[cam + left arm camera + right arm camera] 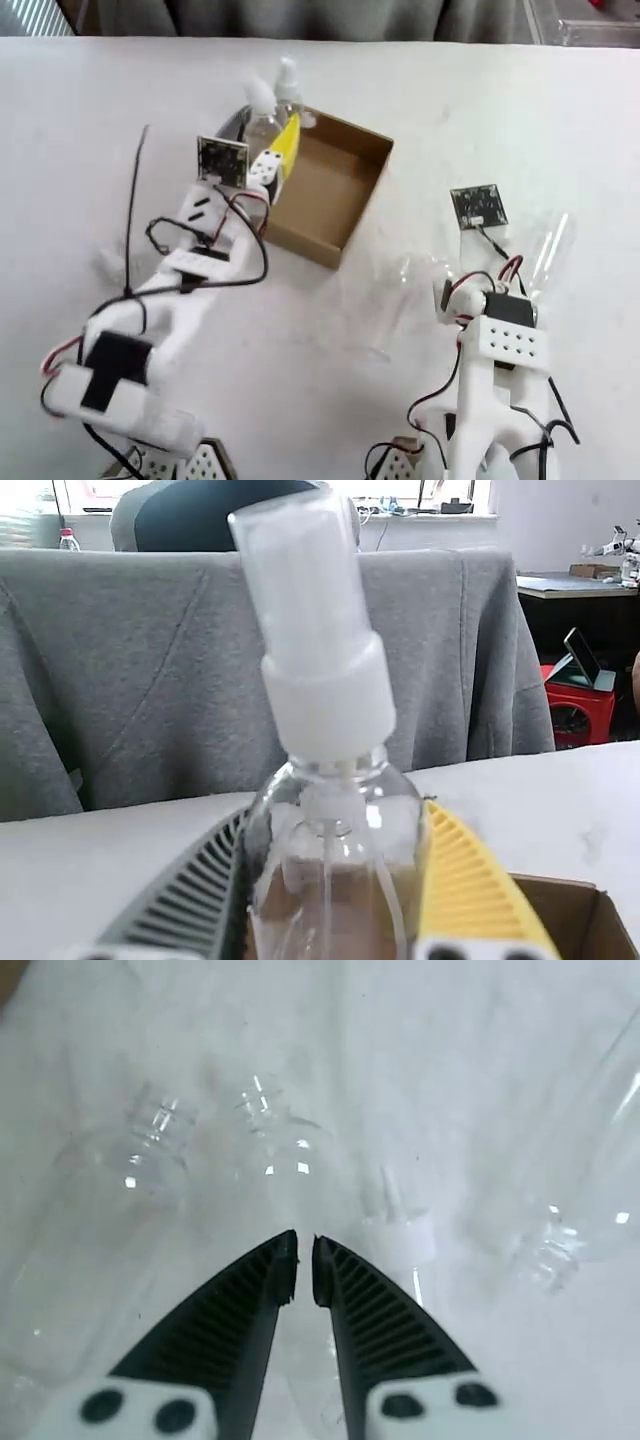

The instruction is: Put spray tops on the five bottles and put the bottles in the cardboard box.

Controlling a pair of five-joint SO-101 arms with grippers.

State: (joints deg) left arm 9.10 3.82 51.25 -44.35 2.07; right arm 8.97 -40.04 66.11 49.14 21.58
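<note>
White counter carries the cardboard box; left jaws pinch a spray-topped bottle at the box's ten o'clock. Nearly pressed together, right jaws hover over bare-necked bottles at its four o'clock.

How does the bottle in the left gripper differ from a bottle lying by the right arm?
The held bottle wears a spray top; the lying bottle has a bare neck. The held bottle stands upright in the left gripper; the lying bottle rests on the table. Both are clear.
</note>
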